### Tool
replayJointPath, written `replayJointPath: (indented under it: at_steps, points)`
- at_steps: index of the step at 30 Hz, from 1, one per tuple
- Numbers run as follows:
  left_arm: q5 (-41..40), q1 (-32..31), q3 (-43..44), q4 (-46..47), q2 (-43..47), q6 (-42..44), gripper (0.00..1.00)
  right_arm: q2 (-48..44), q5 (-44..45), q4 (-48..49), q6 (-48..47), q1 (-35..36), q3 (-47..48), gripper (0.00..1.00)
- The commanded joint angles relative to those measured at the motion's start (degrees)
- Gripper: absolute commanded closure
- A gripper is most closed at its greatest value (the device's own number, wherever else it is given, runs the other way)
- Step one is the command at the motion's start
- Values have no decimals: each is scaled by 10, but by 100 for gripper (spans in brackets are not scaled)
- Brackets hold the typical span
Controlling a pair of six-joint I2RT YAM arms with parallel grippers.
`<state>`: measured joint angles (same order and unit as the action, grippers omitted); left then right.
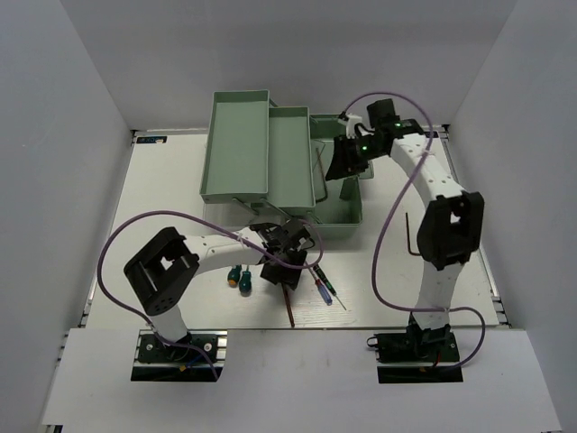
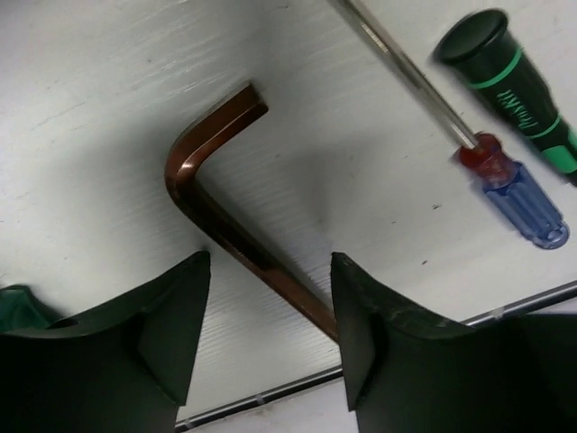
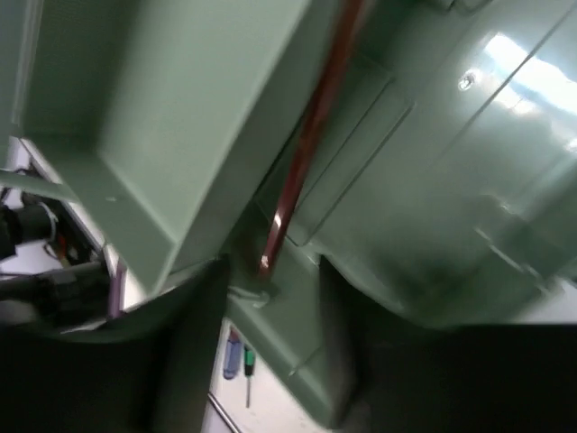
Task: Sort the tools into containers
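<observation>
A brown L-shaped hex key (image 2: 216, 198) lies flat on the table, its long leg running between the fingers of my open left gripper (image 2: 270, 262), which hovers just above it. From above, this hex key (image 1: 288, 308) pokes out below the left gripper (image 1: 281, 269). A blue-handled precision screwdriver (image 2: 516, 194) and a green-and-black one (image 2: 509, 86) lie beside it. Two stubby green screwdrivers (image 1: 239, 277) lie to its left. My right gripper (image 1: 344, 164) is open inside the sage-green toolbox (image 1: 347, 216). A second hex key (image 3: 306, 144) lies in there just beyond its fingers (image 3: 198, 343).
The toolbox's two cantilever trays (image 1: 236, 144) are swung out to the left of the base. A third hex key (image 1: 410, 236) lies on the table by the right arm. The left arm's purple cable (image 1: 162, 221) loops over the table's left half.
</observation>
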<state>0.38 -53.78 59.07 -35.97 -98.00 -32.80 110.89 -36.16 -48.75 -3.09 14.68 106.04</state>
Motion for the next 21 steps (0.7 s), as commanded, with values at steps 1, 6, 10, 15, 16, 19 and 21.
replayJointPath:
  at_steps: [1, 6, 10, 15, 16, 19, 21]
  points:
    - [-28, -10, 9, 17, -24, -20, 37, 23, 14, 0, 34, 7, 31, 46]
    - [-38, -15, 4, 5, -45, -32, 74, -4, 7, -13, 13, -4, 35, 40]
    - [-44, -26, -2, -1, -51, -39, 86, -78, 36, -13, 11, -48, -13, 37]
    - [-50, -38, 23, -1, -51, -24, 100, -130, 132, -4, 12, -118, -108, 31]
    - [-50, -38, 28, -1, -51, -18, 100, -139, 140, -9, 12, -138, -125, 31]
    - [-56, -44, 69, -13, -19, 3, 100, -146, 191, -15, 12, -182, -158, 28]
    - [-62, -49, 118, -23, -1, 23, 100, -144, 207, -28, 10, -218, -173, 26]
